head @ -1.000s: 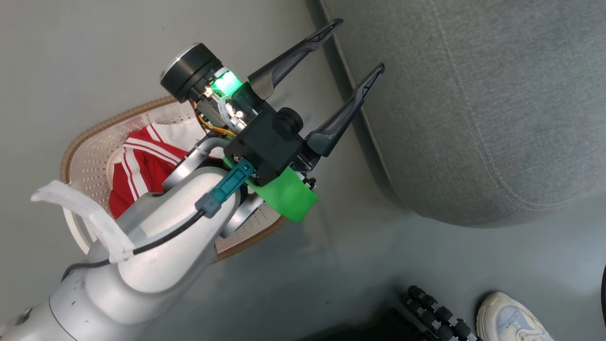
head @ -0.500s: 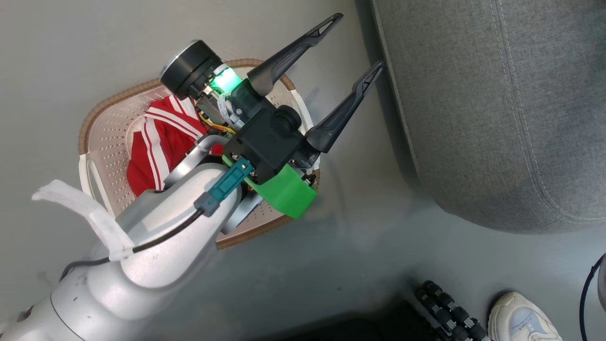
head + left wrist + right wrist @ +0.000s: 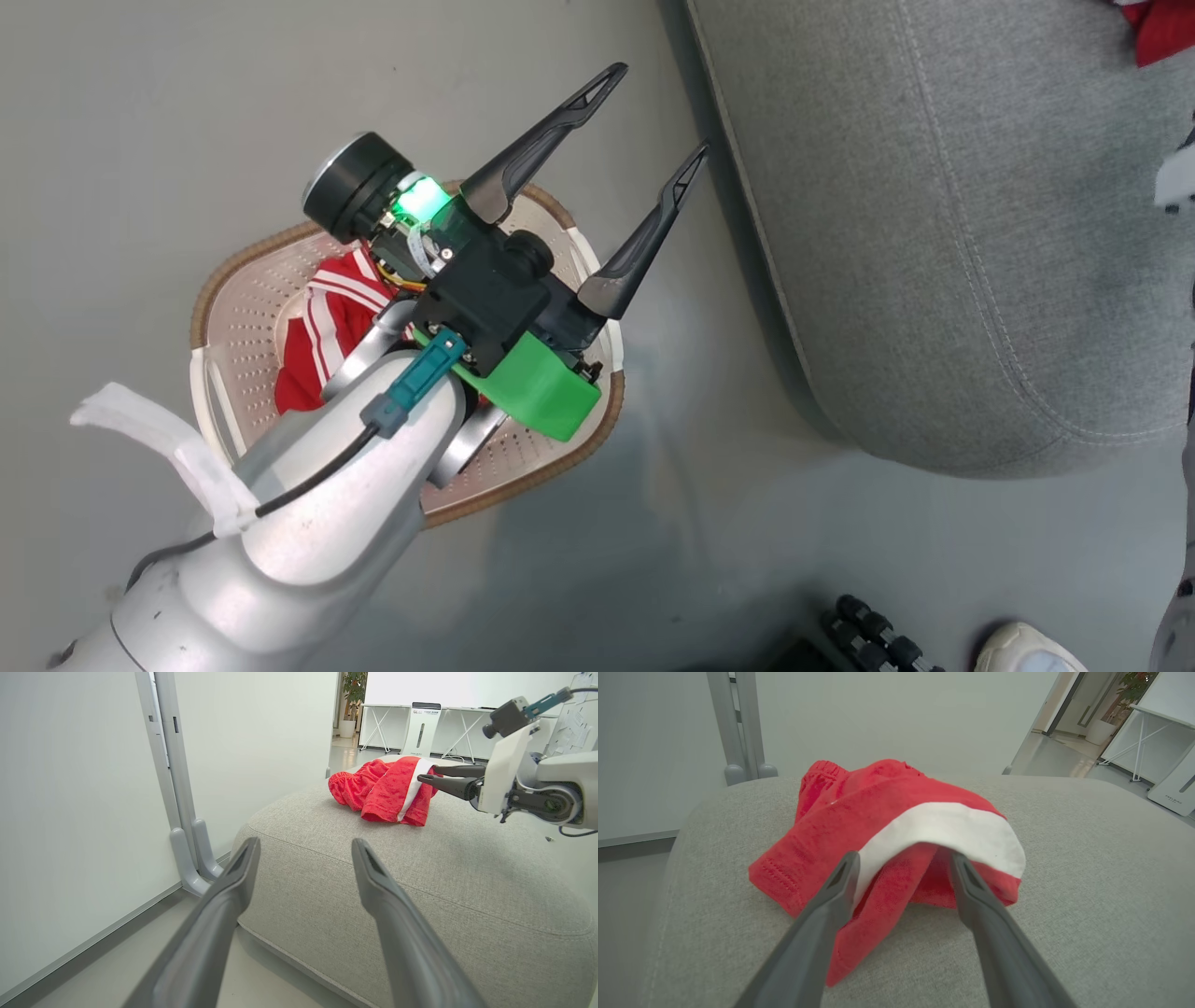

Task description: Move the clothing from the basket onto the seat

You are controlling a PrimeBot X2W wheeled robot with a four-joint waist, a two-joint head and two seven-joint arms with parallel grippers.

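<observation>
The basket [image 3: 233, 308] stands on the floor left of the seat [image 3: 934, 233], with a red, white-striped garment [image 3: 317, 341] of the clothing inside, partly hidden by my left arm. My left gripper [image 3: 658, 110] hovers open above the basket, fingers pointing at the seat [image 3: 420, 882], nothing between them [image 3: 306, 842]. Red shorts [image 3: 878, 812] with a white stripe lie bunched on the seat [image 3: 1087, 882]. My right gripper [image 3: 904, 856] is open, its tips at the near side of the shorts [image 3: 383, 788]. From the left wrist the right gripper [image 3: 427, 774] touches the shorts' right side.
A person's pale shoe [image 3: 1027, 649] and a black ribbed object [image 3: 878, 630] sit on the floor at the bottom right. A white wall with grey frame posts [image 3: 187, 849] stands left of the seat. White tables and a white appliance [image 3: 423, 728] stand far behind.
The head camera has shifted, so the basket and the seat sit differently in the picture and a red corner of clothing now shows top right. My left gripper stays open.
</observation>
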